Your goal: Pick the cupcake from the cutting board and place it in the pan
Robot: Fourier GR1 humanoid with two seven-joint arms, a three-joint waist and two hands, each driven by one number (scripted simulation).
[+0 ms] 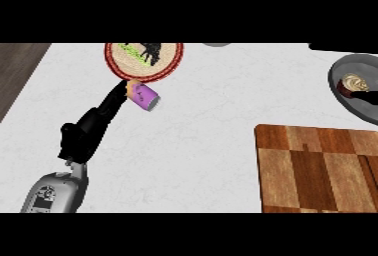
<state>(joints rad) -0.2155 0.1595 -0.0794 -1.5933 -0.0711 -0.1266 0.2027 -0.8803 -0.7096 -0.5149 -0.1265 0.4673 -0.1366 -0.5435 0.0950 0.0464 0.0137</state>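
Tan-frosted cupcake (353, 83) sits inside the grey pan (341, 67) at the far right, not on the wooden cutting board (317, 170), so I judge the placing all but done. What I take for my right hand (367, 97) is a dark shape just beside it, open or closed I cannot tell, and it should lift straight up without brushing the frosting. My left hand (111, 105) lies open, fingers straight against a purple can (145, 96) by the woven plate (144, 60), across the white marbled counter (192, 125).
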